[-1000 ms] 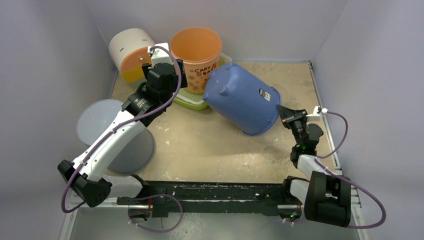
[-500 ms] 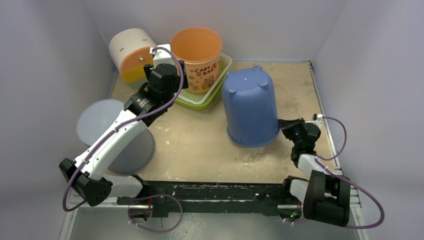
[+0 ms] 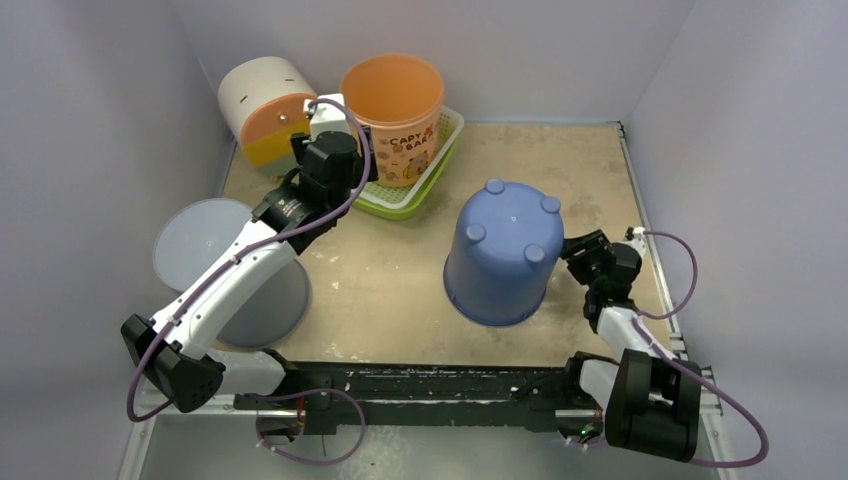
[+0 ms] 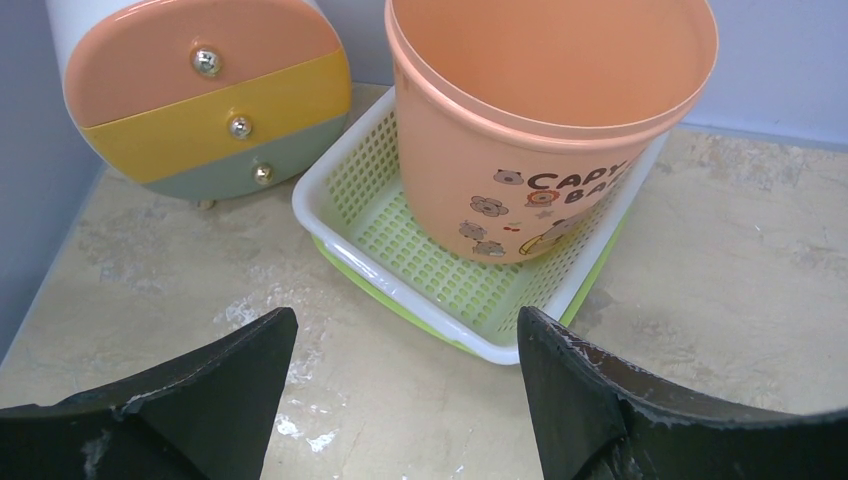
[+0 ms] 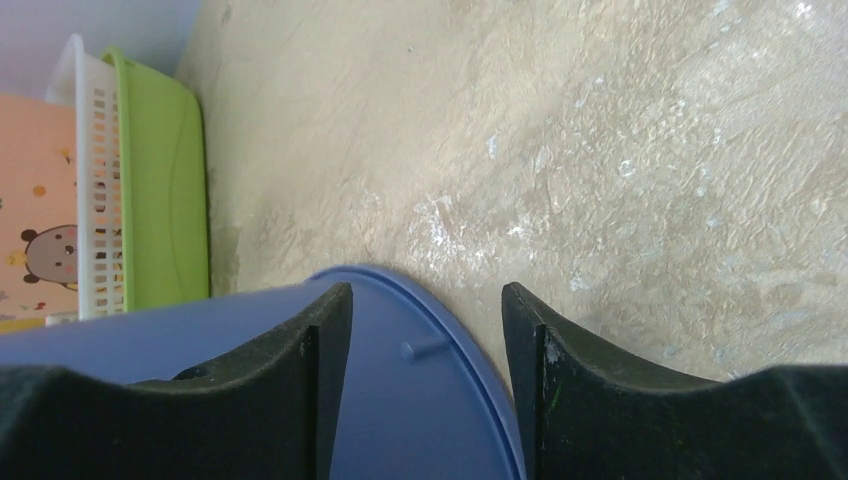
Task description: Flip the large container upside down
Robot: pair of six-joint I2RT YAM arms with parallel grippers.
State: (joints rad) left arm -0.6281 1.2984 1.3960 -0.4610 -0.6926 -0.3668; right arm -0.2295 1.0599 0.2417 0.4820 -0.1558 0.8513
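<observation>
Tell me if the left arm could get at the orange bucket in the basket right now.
Probably yes. The left gripper is open and faces the orange bucket, with only bare table and the low rim of the basket between them. The drawer unit stands off to the side.

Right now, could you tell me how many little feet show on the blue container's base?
4 feet, spaced round the upturned base of the blue container: one far, one right, one left, one near. None seems hidden.
</observation>
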